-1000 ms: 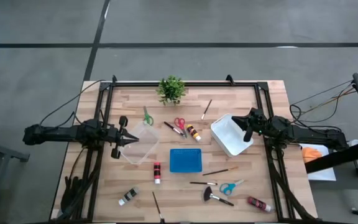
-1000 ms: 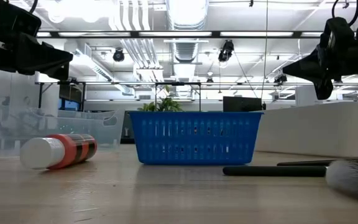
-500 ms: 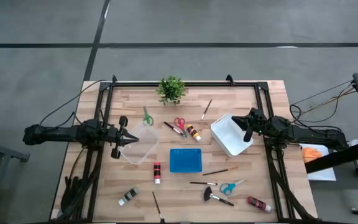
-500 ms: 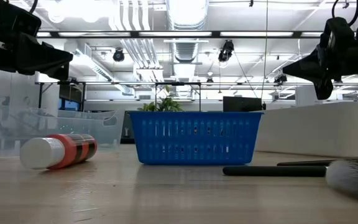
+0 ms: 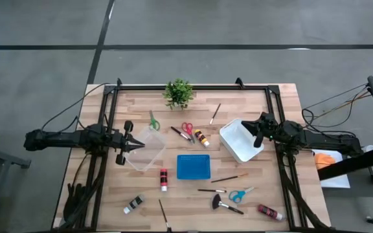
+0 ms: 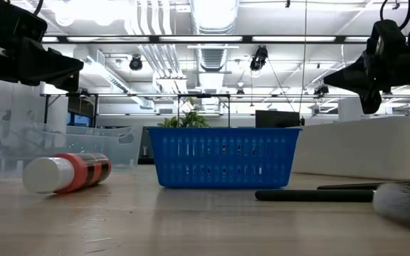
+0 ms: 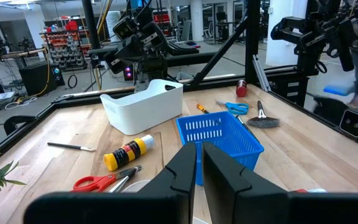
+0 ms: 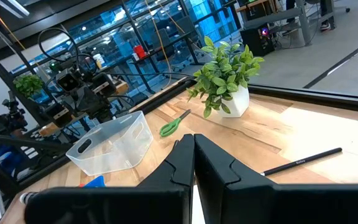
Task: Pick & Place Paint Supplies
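Paint supplies lie scattered on the wooden table: a red bottle (image 5: 164, 179) on its side, an orange bottle (image 5: 201, 137), a dark bottle (image 5: 134, 204), another red bottle (image 5: 270, 211), green scissors (image 5: 153, 121), red scissors (image 5: 187, 129), blue scissors (image 5: 241, 194) and several thin brushes (image 5: 228, 178). My left gripper (image 5: 131, 144) hovers level at the left edge, shut and empty, over the clear bin (image 5: 144, 147). My right gripper (image 5: 258, 133) hovers level at the right, shut and empty, over the white bin (image 5: 240, 140).
A blue mesh basket (image 5: 193, 166) stands mid-table between the two bins. A small green potted plant (image 5: 179, 92) sits at the far edge. A wide flat brush (image 5: 225, 205) lies near the front right. A black frame (image 5: 193, 87) runs round the tabletop.
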